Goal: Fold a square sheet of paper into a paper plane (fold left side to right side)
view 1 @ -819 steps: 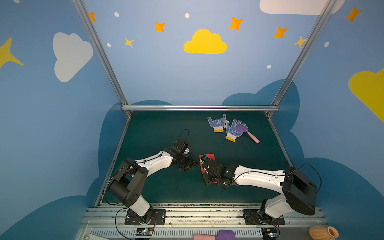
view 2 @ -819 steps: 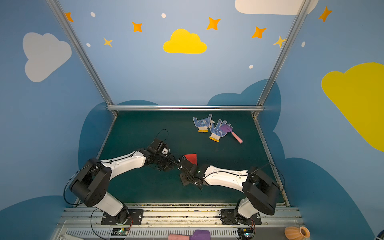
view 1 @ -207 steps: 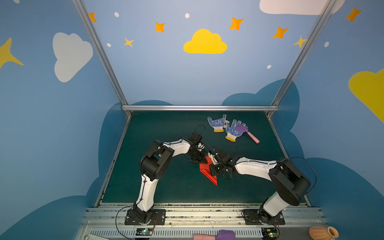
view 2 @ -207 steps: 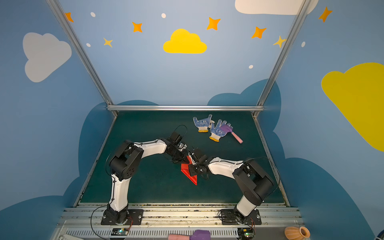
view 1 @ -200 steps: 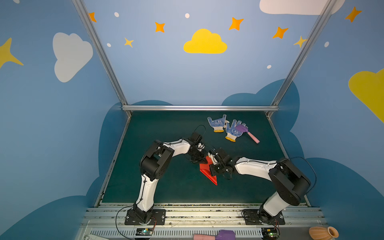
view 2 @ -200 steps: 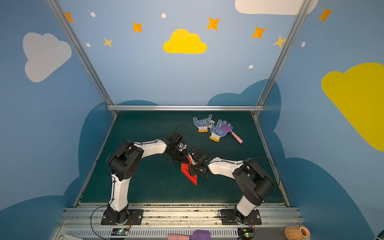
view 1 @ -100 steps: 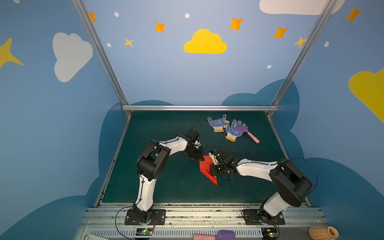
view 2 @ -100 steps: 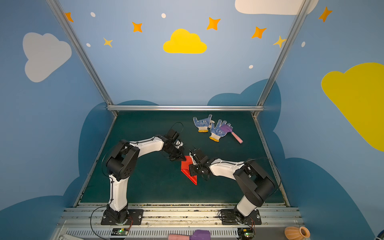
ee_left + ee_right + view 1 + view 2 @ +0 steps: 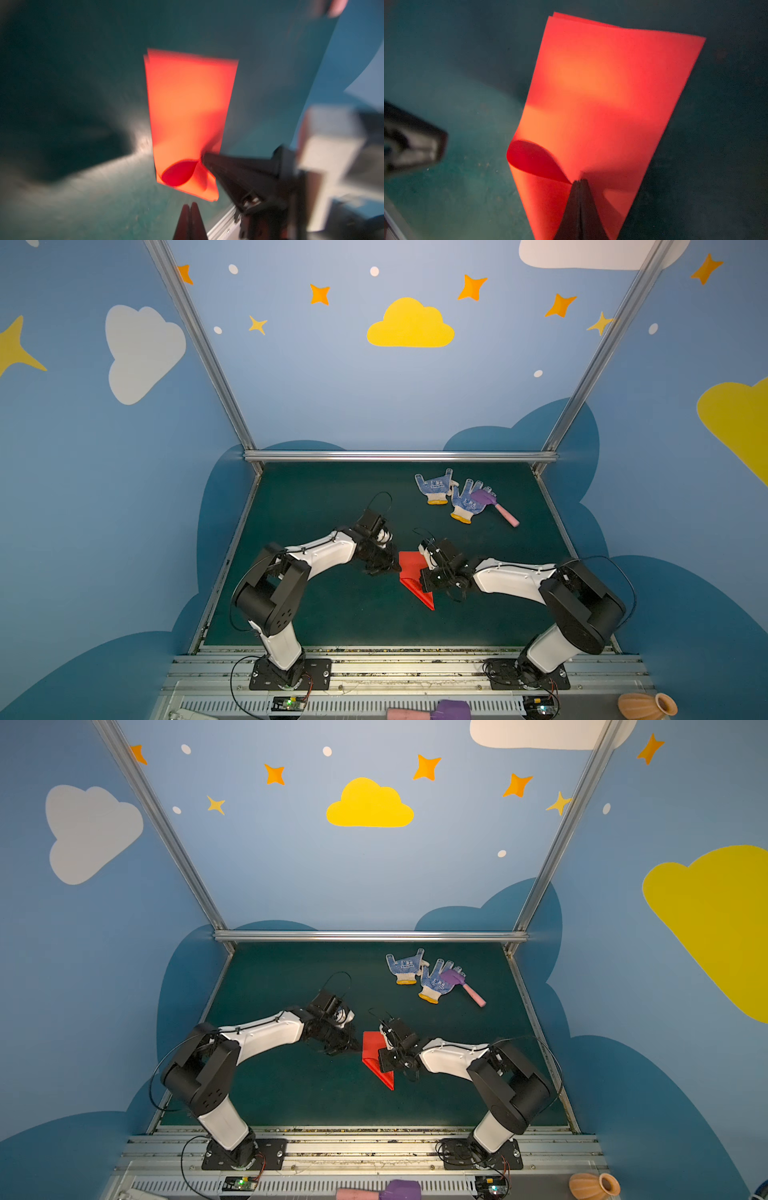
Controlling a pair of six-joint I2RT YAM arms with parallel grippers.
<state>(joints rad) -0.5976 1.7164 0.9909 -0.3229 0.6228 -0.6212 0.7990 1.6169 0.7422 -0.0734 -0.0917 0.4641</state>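
Two things are tough to read: in both top views the right gripper [image 9: 424,574] sits over the red paper [image 9: 409,566] and hides its right edge, and the left wrist view is smeared with blur. Both arms stretch low and inward over the green mat [image 9: 332,614], with the paper between their tips.

The left gripper [image 9: 190,204] has its fingers pressed together with nothing between them, tips just beside the paper's near edge. The right gripper is pressed together too, with its tip planted on the top layer. Can't tell if any paper is nipped in there.

The paper lies mid-mat, just right of centre in the lower half of the frame. It's doubled over into a narrower rectangle. A loose open loop bulges at the fold right beside the right gripper's tip, and the far edges don't quite line up.
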